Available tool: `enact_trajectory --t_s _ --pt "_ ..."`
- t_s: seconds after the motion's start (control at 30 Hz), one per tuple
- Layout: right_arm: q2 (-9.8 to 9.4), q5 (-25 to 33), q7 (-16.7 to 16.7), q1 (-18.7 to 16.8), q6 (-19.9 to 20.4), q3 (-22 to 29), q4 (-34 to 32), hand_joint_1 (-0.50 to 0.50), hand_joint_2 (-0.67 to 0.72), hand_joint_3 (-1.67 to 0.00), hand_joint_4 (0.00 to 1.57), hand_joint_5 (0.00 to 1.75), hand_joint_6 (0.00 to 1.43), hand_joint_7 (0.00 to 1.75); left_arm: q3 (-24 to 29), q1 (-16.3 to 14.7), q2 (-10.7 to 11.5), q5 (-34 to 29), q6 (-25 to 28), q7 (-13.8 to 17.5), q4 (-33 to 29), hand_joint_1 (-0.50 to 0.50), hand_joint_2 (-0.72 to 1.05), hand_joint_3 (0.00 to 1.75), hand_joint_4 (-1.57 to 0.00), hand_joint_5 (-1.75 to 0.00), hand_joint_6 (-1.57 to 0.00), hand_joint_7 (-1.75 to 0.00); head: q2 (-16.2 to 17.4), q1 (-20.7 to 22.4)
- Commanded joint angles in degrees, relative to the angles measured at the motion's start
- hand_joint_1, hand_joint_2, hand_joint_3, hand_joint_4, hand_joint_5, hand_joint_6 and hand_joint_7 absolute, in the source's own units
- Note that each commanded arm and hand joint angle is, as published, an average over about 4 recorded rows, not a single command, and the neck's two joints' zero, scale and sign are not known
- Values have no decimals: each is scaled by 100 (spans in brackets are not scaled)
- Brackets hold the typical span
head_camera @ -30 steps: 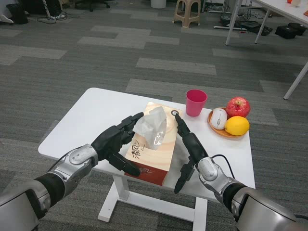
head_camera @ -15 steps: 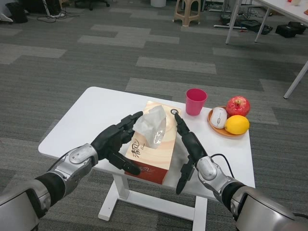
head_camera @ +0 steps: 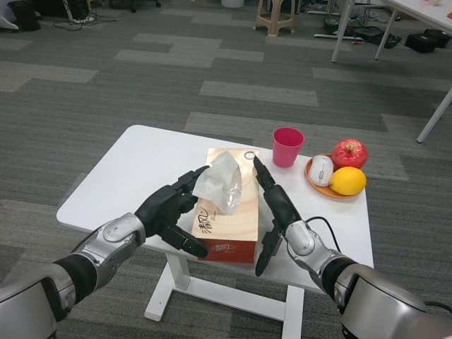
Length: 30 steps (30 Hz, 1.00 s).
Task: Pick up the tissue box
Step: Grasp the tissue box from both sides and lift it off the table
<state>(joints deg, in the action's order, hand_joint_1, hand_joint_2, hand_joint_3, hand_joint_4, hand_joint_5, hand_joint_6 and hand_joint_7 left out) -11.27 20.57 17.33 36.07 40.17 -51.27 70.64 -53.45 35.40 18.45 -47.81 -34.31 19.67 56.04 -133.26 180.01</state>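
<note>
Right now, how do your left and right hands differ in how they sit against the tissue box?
The left hand presses the tissue box on its left side, fingers curled toward it and reaching up near the tissue. The right hand lies along the box's right side with fingers stretched straight, one pointing toward the far corner. Both are black and flank the box, which stays on the table.

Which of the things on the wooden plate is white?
The computer mouse, at the left of the plate. The apple behind is red and the lemon in front is yellow.
</note>
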Motion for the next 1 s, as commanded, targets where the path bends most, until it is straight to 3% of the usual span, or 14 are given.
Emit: enact_trajectory --t_s 0.03,0.23,0.77,1.0 --pt "187 -71 -60 199 79 -74 0 -29 60 0 0 0 0 0 -128 37 -153 70 -56 140 -139 50 34 0 0 0 0 0 4 2" --pt "204 -71 -30 245 77 -78 55 -29 58 0 0 0 0 0 -192 37 -149 70 -58 142 -163 50 34 0 0 0 0 0 10 -7" --pt "195 -84 157 153 134 -56 108 -38 -3 -8 0 0 0 0 -84 0 -144 65 -117 107 -190 50 34 0 0 0 0 0 34 62" --pt "195 -88 183 107 145 -28 108 -38 -8 -8 0 0 0 0 6 -20 -129 70 -148 107 -212 50 34 0 0 0 0 0 20 78"
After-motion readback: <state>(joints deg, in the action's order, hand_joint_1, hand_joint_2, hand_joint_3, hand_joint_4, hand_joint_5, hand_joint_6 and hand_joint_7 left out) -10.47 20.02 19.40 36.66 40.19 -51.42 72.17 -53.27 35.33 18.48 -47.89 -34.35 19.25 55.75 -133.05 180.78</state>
